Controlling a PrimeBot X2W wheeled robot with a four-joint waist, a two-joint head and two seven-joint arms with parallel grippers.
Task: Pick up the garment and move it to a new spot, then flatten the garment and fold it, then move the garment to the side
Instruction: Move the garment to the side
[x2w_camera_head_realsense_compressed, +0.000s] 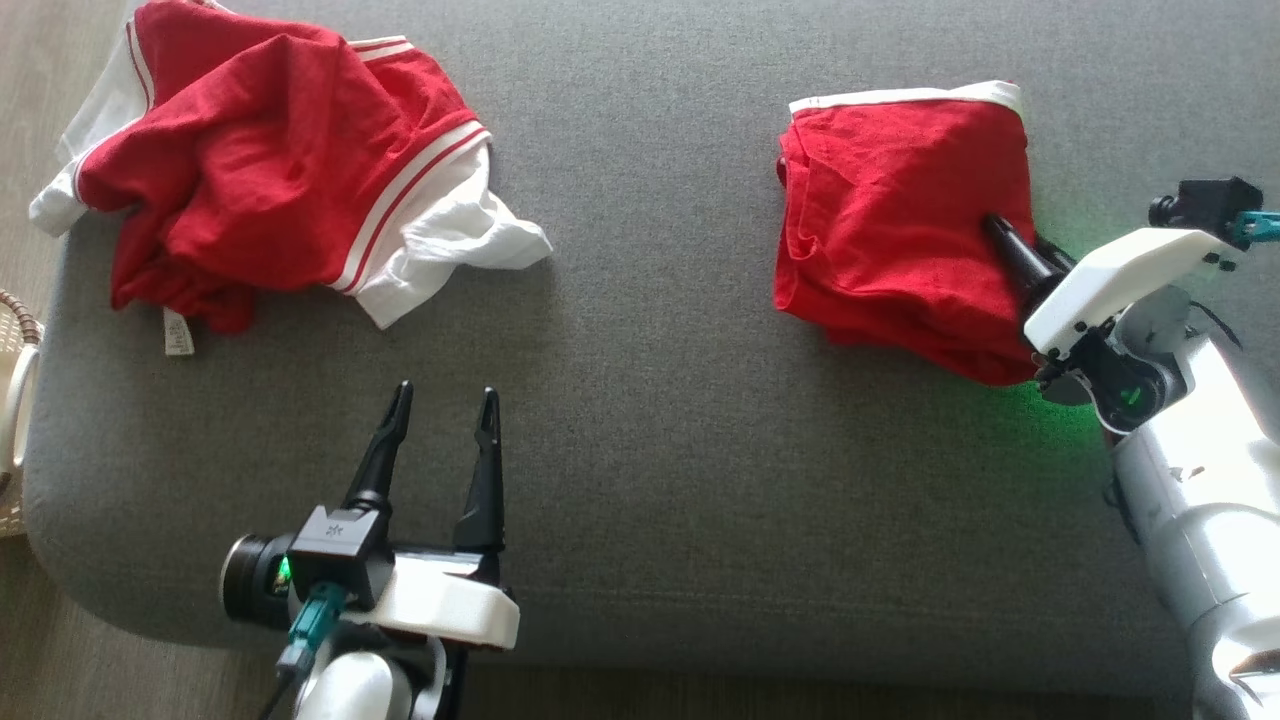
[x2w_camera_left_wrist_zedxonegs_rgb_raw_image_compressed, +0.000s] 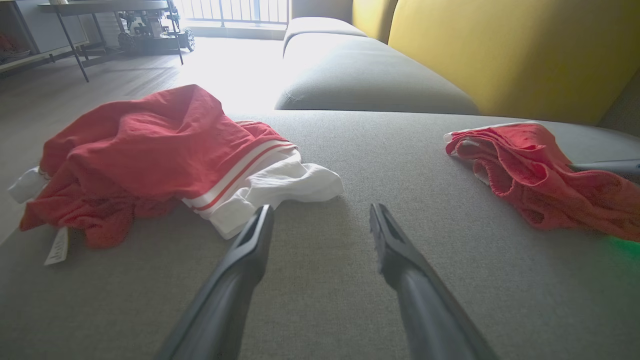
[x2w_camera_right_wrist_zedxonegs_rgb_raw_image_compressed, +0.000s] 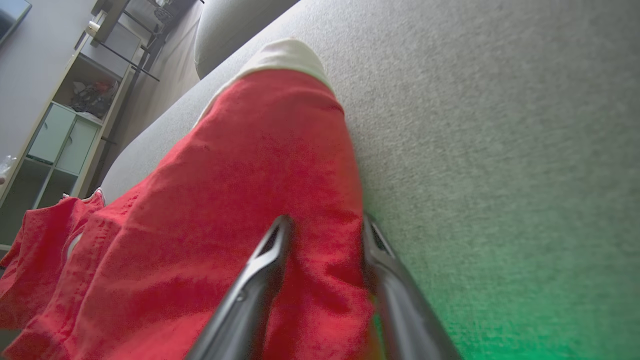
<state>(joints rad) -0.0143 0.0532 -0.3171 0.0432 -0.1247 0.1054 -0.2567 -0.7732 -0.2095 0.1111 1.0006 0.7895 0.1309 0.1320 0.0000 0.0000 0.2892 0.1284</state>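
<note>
A folded red garment (x2w_camera_head_realsense_compressed: 900, 220) with a white band along its far edge lies on the right of the grey cushion, also seen in the left wrist view (x2w_camera_left_wrist_zedxonegs_rgb_raw_image_compressed: 530, 170). My right gripper (x2w_camera_head_realsense_compressed: 1010, 235) comes in from the right. Its jaws stand apart astride the garment's right edge (x2w_camera_right_wrist_zedxonegs_rgb_raw_image_compressed: 240, 190), with a ridge of red cloth between the right gripper's (x2w_camera_right_wrist_zedxonegs_rgb_raw_image_compressed: 325, 222) fingers. My left gripper (x2w_camera_head_realsense_compressed: 446, 390) hovers open over bare cushion near the front edge, the left gripper (x2w_camera_left_wrist_zedxonegs_rgb_raw_image_compressed: 321, 207) holding nothing.
A crumpled red and white garment (x2w_camera_head_realsense_compressed: 270, 170) lies at the cushion's far left corner (x2w_camera_left_wrist_zedxonegs_rgb_raw_image_compressed: 150, 140). A wicker basket (x2w_camera_head_realsense_compressed: 15, 400) stands on the floor at the left. The grey cushion (x2w_camera_head_realsense_compressed: 650, 400) has yellow backrests (x2w_camera_left_wrist_zedxonegs_rgb_raw_image_compressed: 500, 50) behind it. Shelves (x2w_camera_right_wrist_zedxonegs_rgb_raw_image_compressed: 60, 125) stand further off.
</note>
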